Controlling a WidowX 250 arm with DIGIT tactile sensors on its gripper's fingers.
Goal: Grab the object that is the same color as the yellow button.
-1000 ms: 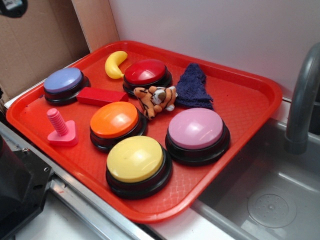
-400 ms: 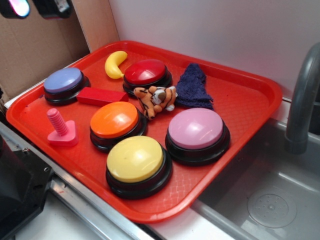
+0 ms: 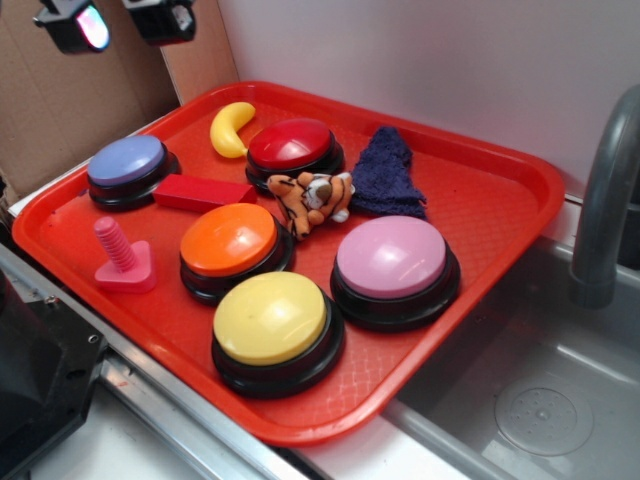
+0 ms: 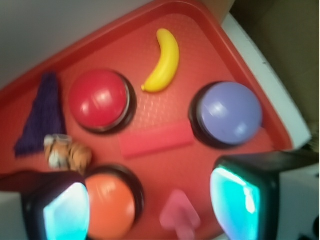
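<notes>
The object, a small yellow toy banana (image 3: 230, 127), lies at the back left of the red tray (image 3: 480, 200), next to the red button (image 3: 292, 146). In the wrist view the banana (image 4: 164, 61) lies far ahead of the fingers. The yellow button (image 3: 271, 318) with a black base stands at the tray's front; the wrist view does not show it. My gripper (image 3: 125, 20) hangs high over the tray's back left corner, open and empty. Its two fingers (image 4: 239, 200) frame the bottom of the wrist view, wide apart.
On the tray also stand a purple button (image 3: 127, 162), an orange button (image 3: 230, 240) and a pink button (image 3: 392, 258). A red block (image 3: 204, 192), a pink bolt toy (image 3: 120, 255), a toy tiger (image 3: 312, 198) and a dark blue cloth (image 3: 387, 172) lie among them. A sink (image 3: 545, 400) is at right.
The gripper has come into view at the top left and moved rightward and down over the tray's back left corner. Nothing on the tray has moved.
</notes>
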